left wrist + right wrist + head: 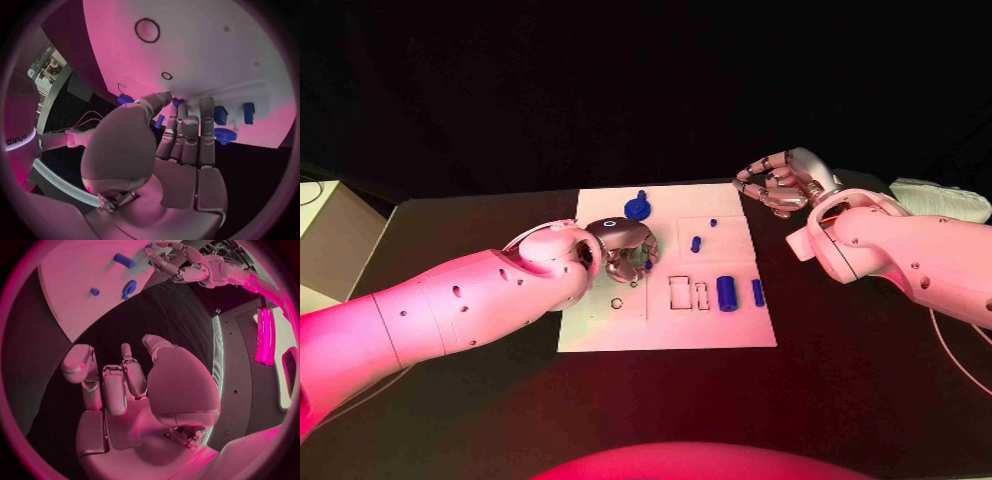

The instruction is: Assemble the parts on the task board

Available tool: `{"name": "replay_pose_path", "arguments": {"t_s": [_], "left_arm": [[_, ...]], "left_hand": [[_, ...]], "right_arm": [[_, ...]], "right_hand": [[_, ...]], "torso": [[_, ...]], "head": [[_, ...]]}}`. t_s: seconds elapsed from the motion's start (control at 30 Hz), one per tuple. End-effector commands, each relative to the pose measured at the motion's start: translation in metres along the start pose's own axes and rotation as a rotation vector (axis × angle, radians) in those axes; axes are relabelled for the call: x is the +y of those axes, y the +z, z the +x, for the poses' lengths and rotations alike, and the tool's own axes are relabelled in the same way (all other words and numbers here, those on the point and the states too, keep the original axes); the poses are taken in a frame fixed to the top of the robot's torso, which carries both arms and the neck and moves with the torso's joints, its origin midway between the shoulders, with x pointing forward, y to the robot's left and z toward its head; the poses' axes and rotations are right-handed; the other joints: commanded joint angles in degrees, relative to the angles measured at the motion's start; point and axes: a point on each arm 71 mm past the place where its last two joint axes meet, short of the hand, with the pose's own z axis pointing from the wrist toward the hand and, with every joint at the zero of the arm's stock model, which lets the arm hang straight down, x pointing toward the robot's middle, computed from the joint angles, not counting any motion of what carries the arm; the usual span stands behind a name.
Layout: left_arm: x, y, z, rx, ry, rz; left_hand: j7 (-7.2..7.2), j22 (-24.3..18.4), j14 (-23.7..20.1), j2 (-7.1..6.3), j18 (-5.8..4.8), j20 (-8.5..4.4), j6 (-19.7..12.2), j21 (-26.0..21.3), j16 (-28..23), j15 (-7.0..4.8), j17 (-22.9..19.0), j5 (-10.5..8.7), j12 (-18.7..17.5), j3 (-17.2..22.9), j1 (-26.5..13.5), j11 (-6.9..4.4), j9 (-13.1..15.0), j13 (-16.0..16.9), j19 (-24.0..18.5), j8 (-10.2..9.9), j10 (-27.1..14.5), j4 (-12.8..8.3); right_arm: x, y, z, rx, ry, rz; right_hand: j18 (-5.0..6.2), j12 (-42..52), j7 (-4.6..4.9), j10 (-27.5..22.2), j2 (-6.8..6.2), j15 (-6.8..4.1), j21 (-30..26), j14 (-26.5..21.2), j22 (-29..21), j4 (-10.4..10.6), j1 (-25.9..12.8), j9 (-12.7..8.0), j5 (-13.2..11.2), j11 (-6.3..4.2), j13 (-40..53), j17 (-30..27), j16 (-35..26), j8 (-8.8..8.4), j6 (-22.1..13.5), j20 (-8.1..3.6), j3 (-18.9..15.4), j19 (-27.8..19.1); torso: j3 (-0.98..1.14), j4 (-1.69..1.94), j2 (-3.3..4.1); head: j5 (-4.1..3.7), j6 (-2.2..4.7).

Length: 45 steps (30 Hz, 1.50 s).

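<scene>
Left hand (620, 243) over task board (668, 330), fingers (187, 135) curled at a small blue part (220, 115), grasp unclear, right hand (783, 182) empty, loosely curled, off-board.

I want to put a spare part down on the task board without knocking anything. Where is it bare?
The task board's near strip, below the blue cylinder, is bare, as is its far right corner beyond the small blue peg. It is crowded mid-board, where the left robot hand hovers. The right robot hand hangs off the board's far right edge.
</scene>
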Motion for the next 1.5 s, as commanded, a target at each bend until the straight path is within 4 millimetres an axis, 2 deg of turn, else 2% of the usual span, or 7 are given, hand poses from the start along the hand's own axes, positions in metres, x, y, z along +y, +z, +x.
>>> {"name": "replay_pose_path", "arguments": {"t_s": [0.03,0.37,0.63,0.8,1.07,1.27,1.5], "left_arm": [[0.0016,0.0008,0.0039,0.041,0.003,-0.019],[-0.0026,0.0029,0.0057,0.064,-0.015,0.0],[-0.0029,0.0033,0.0063,0.071,-0.024,0.001],[-0.0026,0.0038,0.0061,0.067,-0.026,-0.003],[-0.0034,0.0041,0.0046,0.046,-0.028,0.004],[-0.0047,0.0041,0.0026,0.018,-0.035,0.017],[-0.0047,0.004,0.0025,0.016,-0.036,0.02]], "left_hand": [[0.08,-0.2,-0.5,0.01,0.8,0.16,-0.2,-0.4,-0.1,0.09,-0.4,-0.01,-0.9,0.0,-0.4,0.07,0.0,-0.7,0.4,0.1,-0.4,0.5],[0.41,-0.8,-1.3,-0.44,0.83,0.37,0.1,-1.2,-0.4,0.33,-2.1,-0.07,-5.5,0.8,0.3,0.34,0.0,-3.9,0.8,-0.1,1.6,1.8],[1.13,-1.2,-2.5,-1.15,0.81,0.7,-1.0,-1.6,-0.8,0.8,-4.6,-0.1,-10.2,0.9,0.8,0.9,-0.5,-6.7,0.9,-2.0,2.5,2.7],[1.26,-1.2,-2.6,-0.95,0.81,0.75,-1.0,-1.6,-0.9,0.81,-5.0,-0.08,-10.6,1.0,1.0,0.98,-0.6,-7.0,0.9,-2.2,2.9,2.8],[0.72,-1.1,-1.4,0.59,0.88,0.4,0.6,-1.1,-0.6,0.33,-3.9,-0.26,-11.0,1.9,2.4,0.38,-0.4,-7.5,1.4,-2.1,5.9,2.7],[0.31,-1.0,-1.0,0.22,0.86,0.23,0.0,-0.9,-0.5,0.17,-3.6,-0.33,-10.8,1.5,2.3,0.27,-0.5,-7.4,1.4,-2.7,6.0,2.7],[0.04,-0.9,-0.8,0.67,0.86,0.09,1.0,-0.7,-0.5,0.05,-3.5,-0.29,-10.6,1.6,3.0,0.12,-0.3,-7.4,1.5,-2.2,5.9,2.4]], "right_arm": [[0.0015,-0.0001,0.0012,0.01,-0.005,-0.014],[0.0017,0.0,0.0015,0.01,-0.005,-0.015],[0.0017,-0.0002,0.0014,0.01,-0.005,-0.016],[0.0017,-0.0003,0.0013,0.009,-0.004,-0.016],[0.0016,-0.0003,0.0012,0.009,-0.004,-0.016],[0.0014,-0.0003,0.001,0.009,-0.005,-0.015],[0.0014,-0.0003,0.0011,0.01,-0.005,-0.015]], "right_hand": [[0.24,0.1,0.11,0.0,0.17,0.41,-0.1,2.9,0.0,0.0,0.6,0.1,0.2,0.03,4.7,7.6,-0.1,0.33,-0.4,-0.03,0.2,0.2],[0.24,0.1,0.11,0.0,0.17,0.41,-0.1,2.9,0.0,0.0,0.6,0.1,0.2,0.03,4.7,7.6,-0.1,0.33,-0.4,-0.03,0.2,0.2],[0.24,0.1,0.11,0.0,0.17,0.41,-0.1,2.9,0.0,0.0,0.6,0.1,0.2,0.03,4.7,7.6,-0.1,0.33,-0.4,-0.03,0.2,0.2],[0.24,0.1,0.11,0.0,0.17,0.41,-0.1,2.9,0.0,0.0,0.6,0.1,0.2,0.03,4.7,7.6,-0.1,0.33,-0.4,-0.03,0.2,0.2],[0.22,0.2,0.11,0.1,0.17,0.41,-0.2,2.9,0.0,0.1,0.6,0.1,0.2,0.03,4.7,7.6,-0.1,0.45,-0.4,-0.05,0.3,0.3],[0.22,0.2,0.11,0.1,0.17,0.41,-0.2,2.9,0.0,0.1,0.6,0.1,0.2,0.03,4.7,7.6,-0.1,0.45,-0.4,-0.05,0.3,0.3],[0.22,0.2,0.11,0.1,0.17,0.41,-0.2,2.9,0.0,0.1,0.6,0.1,0.2,0.03,4.7,7.6,-0.1,0.45,-0.4,-0.05,0.3,0.3]], "torso": [[-0.01,-0.01,0.01],[-0.03,0.01,0.0],[-0.02,0.0,0.0],[-0.03,0.0,0.0],[-0.04,0.04,-0.01],[-0.06,0.01,-0.01],[-0.04,0.02,-0.01]], "head": [[-0.06,0.03],[-0.11,0.02],[-0.2,0.07],[-0.14,0.11],[-0.18,0.14],[-0.15,0.18],[-0.12,0.15]]}}
